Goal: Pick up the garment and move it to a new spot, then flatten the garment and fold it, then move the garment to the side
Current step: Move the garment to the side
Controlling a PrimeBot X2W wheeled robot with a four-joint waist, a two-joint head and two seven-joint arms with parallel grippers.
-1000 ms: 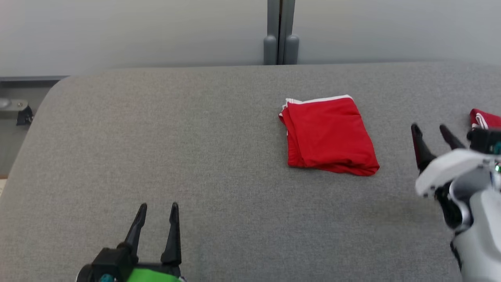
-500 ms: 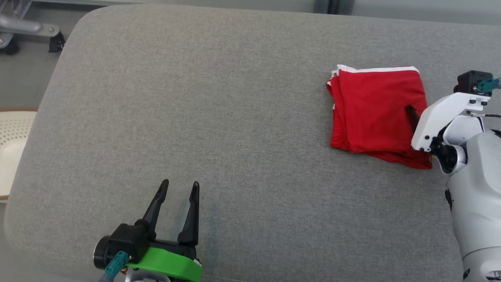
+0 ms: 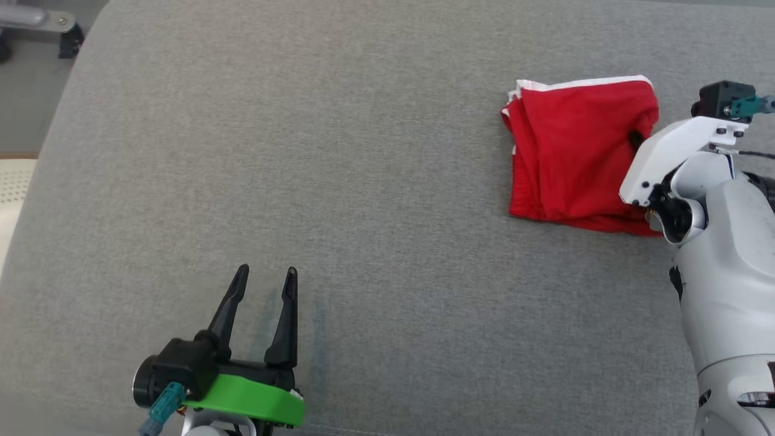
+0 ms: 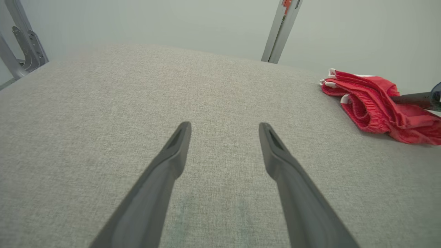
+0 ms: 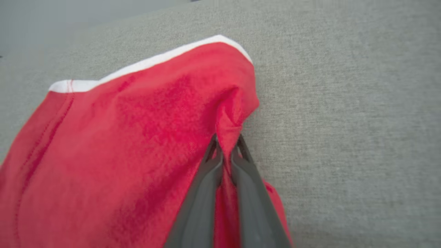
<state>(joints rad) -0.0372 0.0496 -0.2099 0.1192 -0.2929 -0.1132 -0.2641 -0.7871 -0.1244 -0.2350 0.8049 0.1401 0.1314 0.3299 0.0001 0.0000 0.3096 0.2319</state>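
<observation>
The garment (image 3: 575, 151) is a folded red piece with white trim, lying at the right of the grey surface (image 3: 363, 181). My right gripper (image 3: 636, 138) sits over the garment's right edge. In the right wrist view its fingers (image 5: 206, 179) are shut on a pinched ridge of the red garment (image 5: 137, 137); the gripper (image 5: 225, 143) grips near the trimmed corner. My left gripper (image 3: 265, 278) is open at the lower left, far from the cloth, with nothing between its fingers (image 4: 165, 172). The left wrist view shows the garment (image 4: 372, 103) at the right, with a dark finger of the right gripper (image 4: 413, 99) on it.
The grey padded surface (image 4: 137, 103) spreads wide to the left of the garment. Its rounded left edge (image 3: 54, 121) drops toward the floor, where a metal frame foot (image 3: 36, 24) stands. A grey upright post (image 4: 280, 31) rises behind the surface.
The head camera has tilted down, shifting the whole picture. My right gripper came from beside the garment onto its right edge and shut on the fabric. The left gripper stays open.
</observation>
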